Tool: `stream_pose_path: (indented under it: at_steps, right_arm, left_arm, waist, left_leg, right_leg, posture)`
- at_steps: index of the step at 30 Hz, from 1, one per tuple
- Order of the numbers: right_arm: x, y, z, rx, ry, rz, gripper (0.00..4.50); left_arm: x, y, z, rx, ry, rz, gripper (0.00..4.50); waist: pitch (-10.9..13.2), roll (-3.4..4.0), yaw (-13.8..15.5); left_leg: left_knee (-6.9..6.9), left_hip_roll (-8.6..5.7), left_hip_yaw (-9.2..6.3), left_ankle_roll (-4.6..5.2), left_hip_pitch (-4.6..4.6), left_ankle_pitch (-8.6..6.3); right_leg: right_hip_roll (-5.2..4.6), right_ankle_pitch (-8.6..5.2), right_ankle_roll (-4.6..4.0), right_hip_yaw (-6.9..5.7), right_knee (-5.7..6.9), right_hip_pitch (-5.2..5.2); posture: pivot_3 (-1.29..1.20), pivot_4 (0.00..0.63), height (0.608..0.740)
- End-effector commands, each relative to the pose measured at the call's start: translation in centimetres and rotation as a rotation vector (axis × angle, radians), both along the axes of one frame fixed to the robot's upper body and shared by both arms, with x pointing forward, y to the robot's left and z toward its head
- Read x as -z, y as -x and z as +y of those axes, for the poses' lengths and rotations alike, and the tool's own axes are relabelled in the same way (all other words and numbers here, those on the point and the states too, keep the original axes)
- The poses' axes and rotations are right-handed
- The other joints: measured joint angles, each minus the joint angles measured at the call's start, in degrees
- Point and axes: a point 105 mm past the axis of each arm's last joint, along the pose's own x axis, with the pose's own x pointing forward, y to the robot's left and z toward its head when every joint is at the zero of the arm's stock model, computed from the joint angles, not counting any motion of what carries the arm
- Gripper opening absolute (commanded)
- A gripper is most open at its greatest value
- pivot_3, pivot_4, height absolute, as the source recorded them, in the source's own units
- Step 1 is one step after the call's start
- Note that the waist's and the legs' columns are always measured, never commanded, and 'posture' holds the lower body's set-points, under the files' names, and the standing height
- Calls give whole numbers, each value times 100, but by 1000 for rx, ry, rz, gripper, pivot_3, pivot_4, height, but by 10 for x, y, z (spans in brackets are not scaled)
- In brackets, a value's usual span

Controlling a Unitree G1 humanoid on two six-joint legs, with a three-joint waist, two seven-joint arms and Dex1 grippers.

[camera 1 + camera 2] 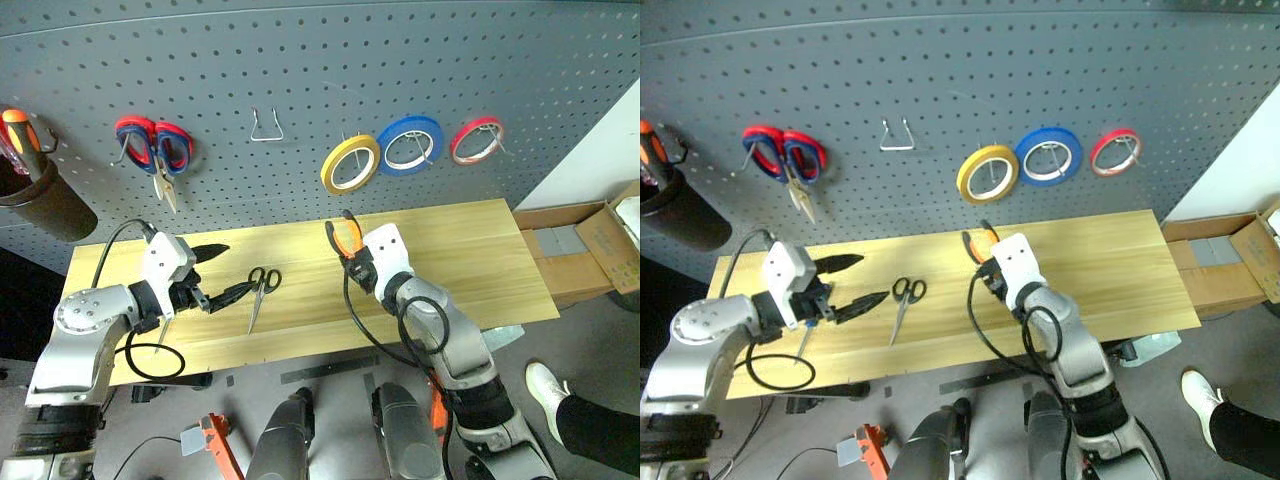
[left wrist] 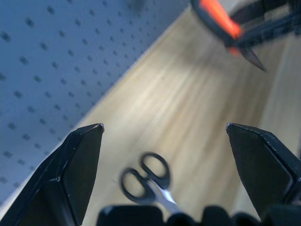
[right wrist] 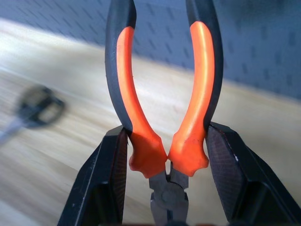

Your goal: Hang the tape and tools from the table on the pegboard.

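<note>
Right end effector (image 3: 167,155) clamps the pliers (image 3: 162,94) near the pivot, handles up; keep them vertical, slip a loop over the hook (image 1: 266,127). Left end effector (image 1: 222,272) gapes wide.

I'm seeing the pliers (image 3: 162,122) running out past the top edge of the right wrist view, handle ends cut off, and the nose is dropping below the bottom edge between the right gripper (image 3: 164,169) fingers. The black-handled scissors (image 3: 35,107) are blurring into a dark smudge there. In the left wrist view the scissors' blades are disappearing behind the left gripper (image 2: 164,141) base. A person's leg (image 1: 548,388) is getting clipped by the head view's right edge.
</note>
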Motion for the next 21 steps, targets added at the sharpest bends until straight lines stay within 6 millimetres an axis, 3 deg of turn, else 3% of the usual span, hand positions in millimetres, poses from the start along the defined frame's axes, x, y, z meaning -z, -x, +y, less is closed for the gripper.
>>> stream_pose_path:
  at_steps: [1, 6, 11, 16, 21]
  right_arm:
    - [-45, 24, 18, -113, -69, -148, 2088]
    - [-99, 36, 29, -165, -113, -353, 2079]
    - [-153, 23, 38, -194, -160, -488, 2075]
    - [-192, 3, 52, -214, -210, -564, 2072]
    - [-217, -8, 67, -246, -247, -623, 2071]
  left_arm:
    - [-18, 4, 3, -27, 50, -57, 4500]
    - [-30, 5, 8, -91, 151, -90, 4500]
    - [-32, 6, 8, -126, 235, -81, 4500]
    - [-36, 6, 4, -121, 239, -85, 4500]
    - [-46, 6, 1, -112, 239, -108, 4500]
  waist:
    - [0, 0, 5]
    - [1, 0, 33]
    - [2, 0, 29]
    - [3, -1, 28]
    - [10, -3, 42]
  left_leg:
    - [1, 5, 1, 2, 0, -1]
    - [4, 33, 10, 2, 0, -2]
    - [4, 61, 20, -3, 1, -2]
    - [3, 67, 27, -10, 1, -1]
    - [-1, 68, 33, -10, 0, -2]
  right_leg:
    - [2, 3, -5, -2, 0, -1]
    - [16, 12, -20, -9, -2, -1]
    - [46, 31, -43, -6, -6, -12]
    - [48, 39, -53, -6, -3, -21]
    - [48, 40, -53, -5, -6, -24]
  posture:
    - [-118, 318, 740]
    - [-119, 325, 740]
    - [-119, 324, 740]
    - [-104, 330, 740]
    - [-73, 343, 740]
